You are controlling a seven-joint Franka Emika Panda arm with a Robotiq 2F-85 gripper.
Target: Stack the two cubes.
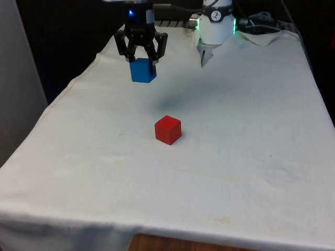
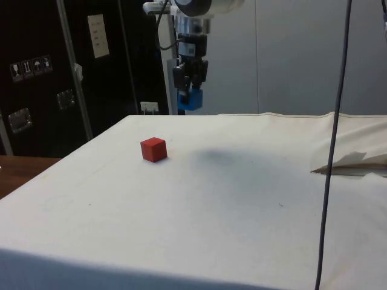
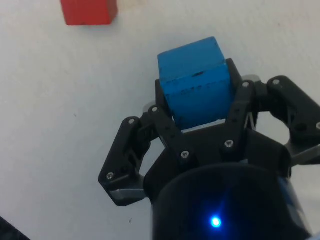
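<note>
My gripper [image 1: 142, 61] is shut on a blue cube [image 1: 143, 70] and holds it in the air above the white cloth, towards the far end on the front view's left. From the side the blue cube [image 2: 190, 99] hangs in the gripper [image 2: 190, 92] well above the table. A red cube [image 1: 168, 129] rests on the cloth near the middle, closer to the camera than the held cube. In the side view the red cube [image 2: 153, 149] lies lower and left of the gripper. The wrist view has the blue cube [image 3: 195, 90] clamped between the fingers, and the red cube [image 3: 89, 11] lies apart from it.
The white cloth [image 1: 235, 157] covers the whole table, with a soft shadow [image 1: 178, 97] under the arm. A crumpled fold of cloth [image 2: 354, 160] and a thin dark cable [image 2: 332, 151] stand at the side view's right. The table's front edge [image 1: 157, 230] is near.
</note>
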